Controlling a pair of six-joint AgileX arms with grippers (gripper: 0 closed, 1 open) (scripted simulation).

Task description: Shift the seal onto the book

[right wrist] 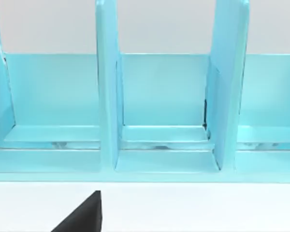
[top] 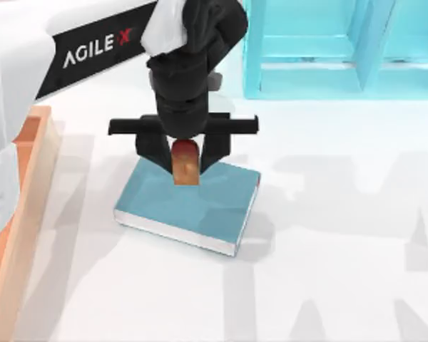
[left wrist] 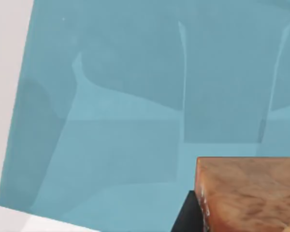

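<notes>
The seal [top: 186,164], a small tan-orange block with a reddish rounded top, stands upright between the black fingers of my left gripper [top: 186,162], which is shut on it. It is over the far part of the book [top: 200,210], a flat teal-blue hardcover with white page edges lying mid-table. I cannot tell whether the seal's base touches the cover. In the left wrist view the seal [left wrist: 251,193] sits close above the book's cover [left wrist: 111,121]. My right gripper [right wrist: 84,215] is parked facing the shelf unit.
A light-blue shelf unit [top: 328,50] with open compartments [right wrist: 162,96] stands at the back right. A tan wooden tray [top: 21,214] runs along the table's left edge. White tabletop lies in front of and to the right of the book.
</notes>
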